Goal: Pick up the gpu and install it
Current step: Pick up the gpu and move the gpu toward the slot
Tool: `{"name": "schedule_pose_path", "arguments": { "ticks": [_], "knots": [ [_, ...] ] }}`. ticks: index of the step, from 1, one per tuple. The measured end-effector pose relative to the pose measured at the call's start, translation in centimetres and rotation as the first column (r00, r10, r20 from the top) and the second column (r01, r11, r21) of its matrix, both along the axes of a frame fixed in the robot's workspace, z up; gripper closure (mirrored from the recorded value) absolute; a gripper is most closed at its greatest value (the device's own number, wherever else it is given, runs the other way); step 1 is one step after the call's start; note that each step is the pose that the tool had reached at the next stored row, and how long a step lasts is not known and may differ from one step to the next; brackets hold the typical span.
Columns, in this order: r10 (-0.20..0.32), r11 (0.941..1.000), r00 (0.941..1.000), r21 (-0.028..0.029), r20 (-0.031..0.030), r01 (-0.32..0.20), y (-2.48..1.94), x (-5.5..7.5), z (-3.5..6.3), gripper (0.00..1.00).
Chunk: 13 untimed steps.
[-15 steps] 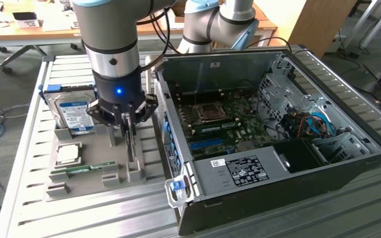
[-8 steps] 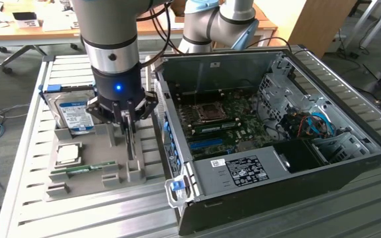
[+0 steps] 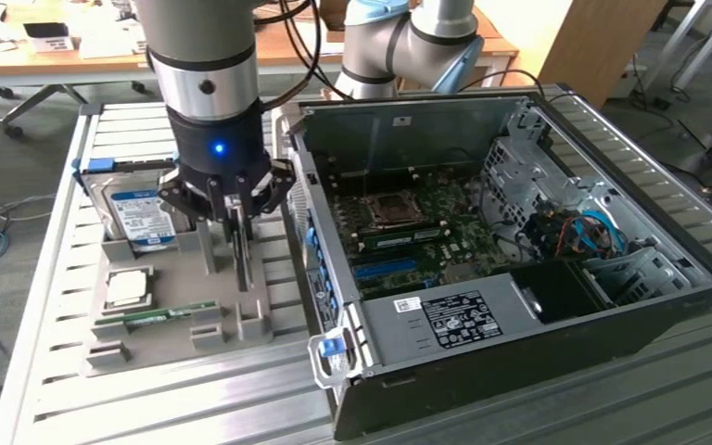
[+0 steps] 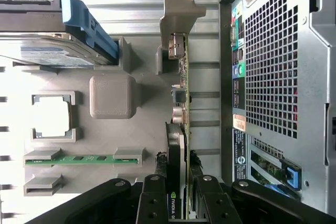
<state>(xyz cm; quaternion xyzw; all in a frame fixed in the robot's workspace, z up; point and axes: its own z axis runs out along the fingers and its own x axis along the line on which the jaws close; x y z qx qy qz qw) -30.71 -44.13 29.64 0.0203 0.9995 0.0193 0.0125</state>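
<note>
- Tool (image 4: 178,184): clenched on the gpu (image 4: 176,145), one finger on each face, at the cooler end.
- Gpu: held on edge above the grey tray (image 4: 142,124), bracket end near a tray post, on the tray side nearest the case (image 3: 517,278).
- Tray: carries a RAM stick (image 4: 84,158), a CPU (image 4: 51,116) and a hard drive (image 3: 140,213).
- Case: open, lying on the slatted tabletop (image 3: 183,399) just beside the tray.
</note>
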Motion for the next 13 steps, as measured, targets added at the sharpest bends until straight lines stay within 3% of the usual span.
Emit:
{"name": "schedule_pose_path", "arguments": {
  "ticks": [13],
  "knots": [
    [0.000, 1.0000, 1.0000, 0.0003, 0.0000, 0.000, 0.00, 0.0, 2.98, 0.73]
  ]
}}
